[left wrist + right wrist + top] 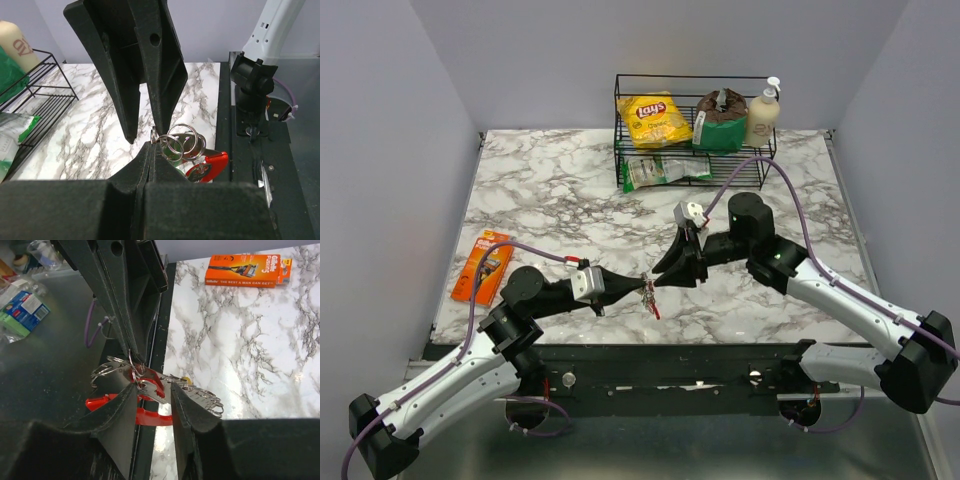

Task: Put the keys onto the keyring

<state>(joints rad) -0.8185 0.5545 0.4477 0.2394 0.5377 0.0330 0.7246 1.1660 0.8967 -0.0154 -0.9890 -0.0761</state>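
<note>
— Progress?
— Unfinished, I judge. Left gripper [150, 148], well right of the razor box [485, 265], is clamped on the keyring [156, 136]; right gripper [154, 392] gapes around the bunch [647, 296], gripping nothing I can confirm.
— Counts?
— Two grippers, one red loop [102, 402], three rings [192, 142] showing; keys [200, 396] too tangled to count.

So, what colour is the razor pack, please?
Orange; the razor pack shows best in right wrist view.

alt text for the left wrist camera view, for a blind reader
The left tool, shut, pinches the keyring, a bunch of silver rings with a red loop, over the edge of a marble table. The right tool points down from above, its fingers apart, tips just beside the rings.
</note>
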